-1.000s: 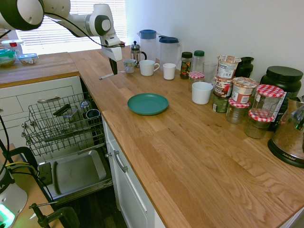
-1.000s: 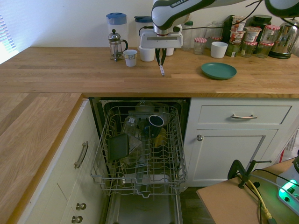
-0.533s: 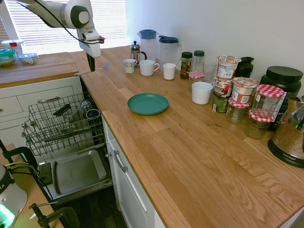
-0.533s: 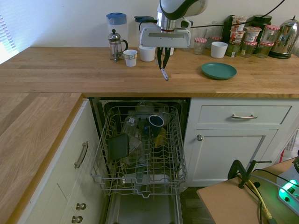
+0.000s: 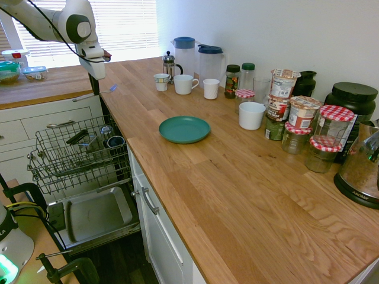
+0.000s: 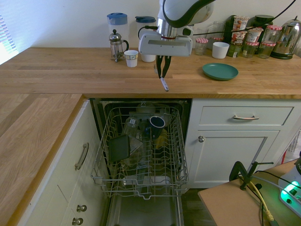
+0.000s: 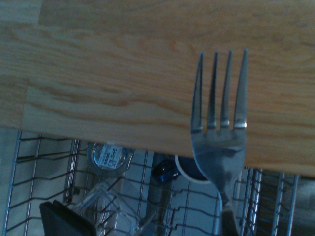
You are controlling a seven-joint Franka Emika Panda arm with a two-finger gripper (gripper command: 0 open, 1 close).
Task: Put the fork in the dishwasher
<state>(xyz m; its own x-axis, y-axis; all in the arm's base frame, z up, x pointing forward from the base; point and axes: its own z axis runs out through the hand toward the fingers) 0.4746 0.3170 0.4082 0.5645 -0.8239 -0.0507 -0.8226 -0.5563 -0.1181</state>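
Since jaws are clamped on the fork [image 6: 163, 83] handle w/ tines still over the worktop [image 6: 70, 75] near its front edge, by the dishwasher [image 6: 141, 155] rack, it's prob light, stiff, slick metal — keep handle grip.

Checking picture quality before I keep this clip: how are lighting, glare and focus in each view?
First exterior view: the window blinds behind the arm are blown out to white; the counter is evenly lit. Second exterior view: even light, sharp, wide-angle bending at the edges. Wrist view: bluish cast, soft focus on the dishwasher rack, the fork tines fairly crisp.
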